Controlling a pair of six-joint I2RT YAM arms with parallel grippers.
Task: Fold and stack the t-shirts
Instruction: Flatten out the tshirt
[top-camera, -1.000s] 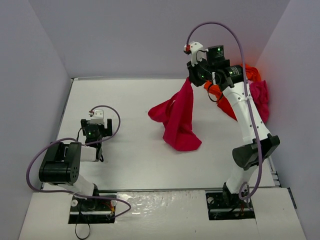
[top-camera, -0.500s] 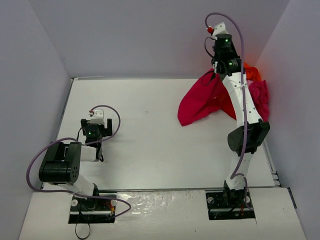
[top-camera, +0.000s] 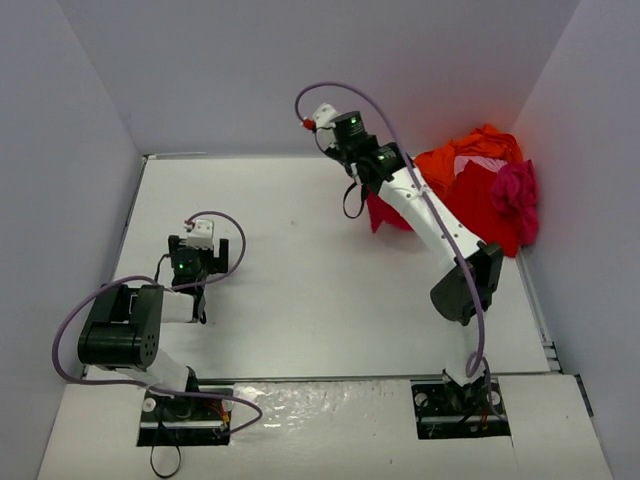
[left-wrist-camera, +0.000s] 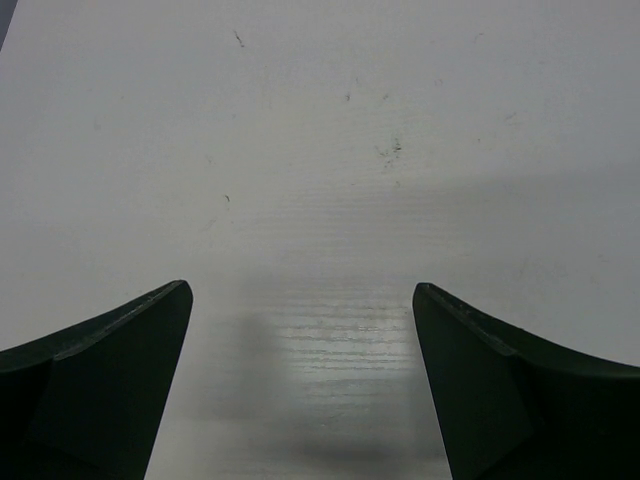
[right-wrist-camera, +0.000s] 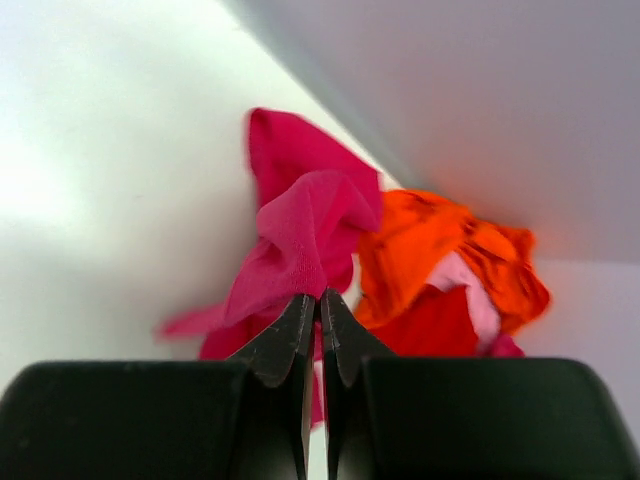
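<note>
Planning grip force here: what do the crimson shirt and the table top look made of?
The crimson shirt: soft knit fabric, likely cotton jersey, matte; it bunches in loose folds at the shut right gripper. The table: smooth white hard board, maybe laminate or painted wood, slightly glossy; a faint streaked reflection and small scuffs show.

- Top view looks down on your whole worktop (top-camera: 300, 300) from behind.
- Left wrist: close, facing worktop.
- Right wrist faces shirts (right-wrist-camera: 300, 235), which top shares.
</note>
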